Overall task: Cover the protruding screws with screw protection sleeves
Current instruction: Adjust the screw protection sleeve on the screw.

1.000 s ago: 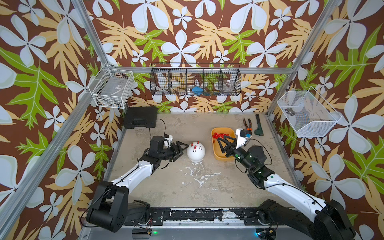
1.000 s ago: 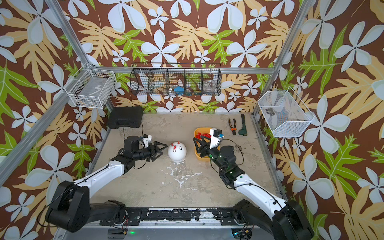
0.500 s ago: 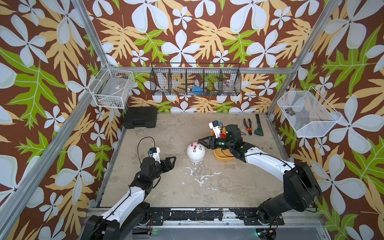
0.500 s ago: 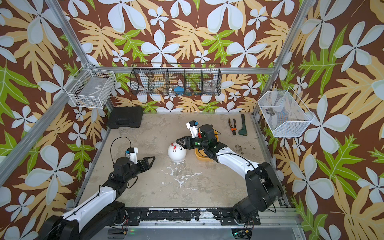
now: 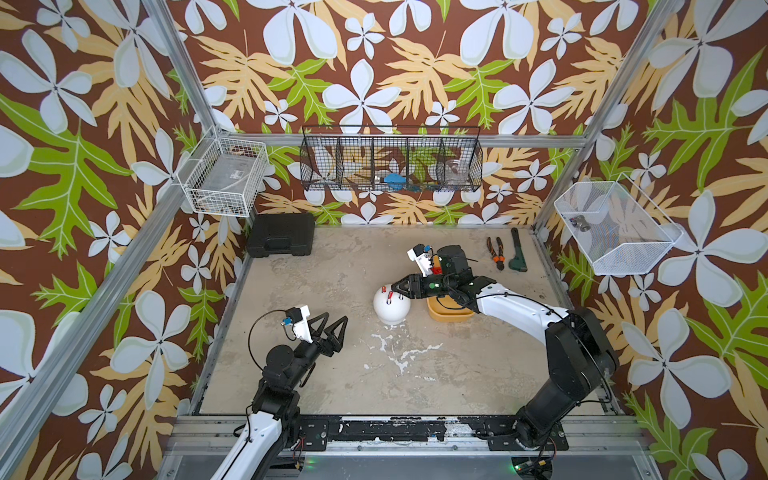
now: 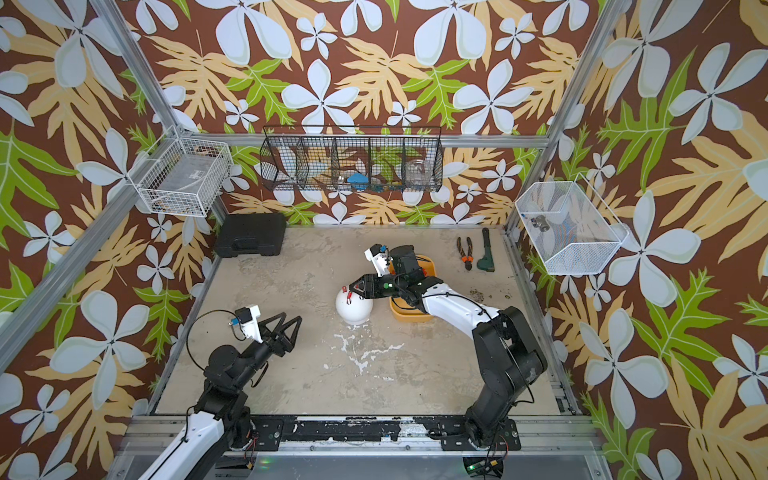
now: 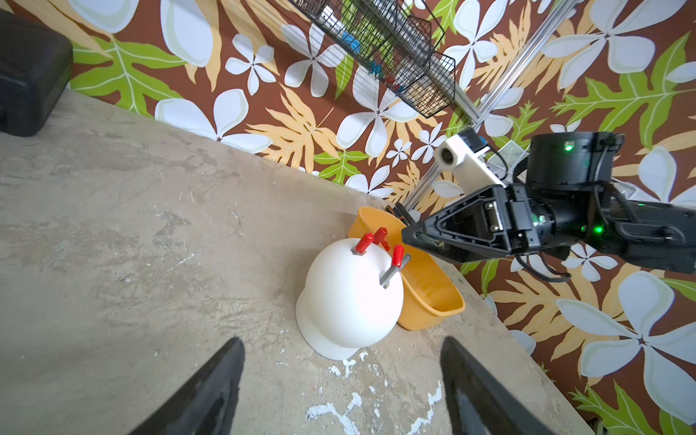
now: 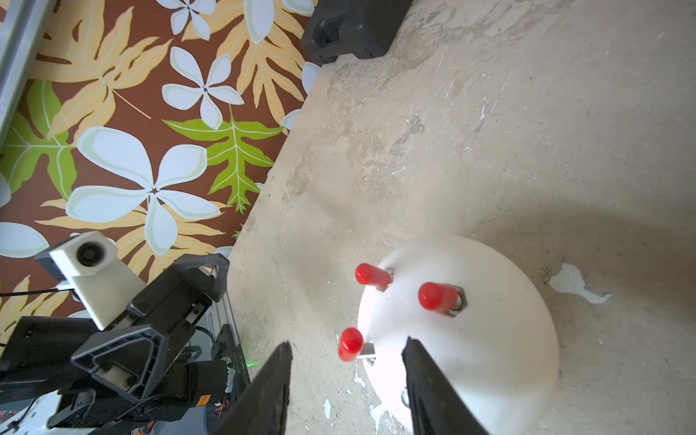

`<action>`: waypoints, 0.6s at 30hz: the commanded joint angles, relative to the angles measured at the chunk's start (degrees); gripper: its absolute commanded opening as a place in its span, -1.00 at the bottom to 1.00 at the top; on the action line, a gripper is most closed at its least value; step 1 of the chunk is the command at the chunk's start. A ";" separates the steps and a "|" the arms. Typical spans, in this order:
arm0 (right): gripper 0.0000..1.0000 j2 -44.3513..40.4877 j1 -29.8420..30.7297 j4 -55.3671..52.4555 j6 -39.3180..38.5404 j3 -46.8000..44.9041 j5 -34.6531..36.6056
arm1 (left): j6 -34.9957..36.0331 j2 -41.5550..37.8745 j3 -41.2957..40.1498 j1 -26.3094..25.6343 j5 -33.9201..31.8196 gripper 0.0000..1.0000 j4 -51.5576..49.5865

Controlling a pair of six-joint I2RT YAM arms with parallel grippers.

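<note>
Sleeves (image 8: 437, 295) hide three screws (image 7: 387, 278); fourth seems bare.

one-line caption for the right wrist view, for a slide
Open right gripper poised at a white dome whose three visible screws wear red protection sleeves.

red sleeves (image 8: 437, 296), white dome (image 8: 470, 357), orange tub (image 7: 433, 297)
</note>
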 commanded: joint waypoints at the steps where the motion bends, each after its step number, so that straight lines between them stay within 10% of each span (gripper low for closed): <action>1: 0.02 0.90 0.52 -1.18 -2.05 1.12 0.09 | 1.32 -0.96 -2.81 0.12 0.26 0.66 0.27; 18: -0.04 3.44 2.00 -1.11 -2.38 3.12 -0.37 | 1.39 1.18 -2.55 0.07 0.91 0.66 1.49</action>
